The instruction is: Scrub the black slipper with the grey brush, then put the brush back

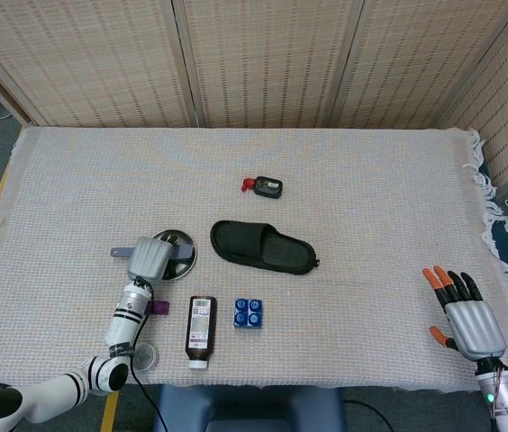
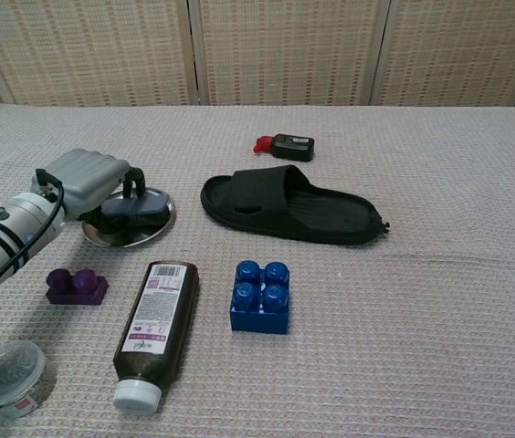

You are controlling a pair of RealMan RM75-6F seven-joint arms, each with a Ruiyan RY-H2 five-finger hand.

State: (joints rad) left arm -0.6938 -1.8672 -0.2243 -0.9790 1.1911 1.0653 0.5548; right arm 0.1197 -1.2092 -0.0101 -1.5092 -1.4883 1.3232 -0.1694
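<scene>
Woven panels behind, pale knitted cloth over the bench (image 1: 371, 180). Near the front edge: brown bottle (image 2: 155, 333), blue block (image 2: 262, 296), purple block (image 2: 76, 285). Further back toward the left edge, left robot hand (image 2: 95, 180) draped over the grey brush (image 2: 134, 208) on the steel dish (image 2: 128, 229), fingers curled round the brush body, apparently clasping it. Best to firm the grip before lifting, then carry it level to the black slipper (image 2: 289, 205), mid-bench, close beside the dish. Right robot hand (image 1: 467, 315) at the front right corner, fingers spread, holding nothing.
</scene>
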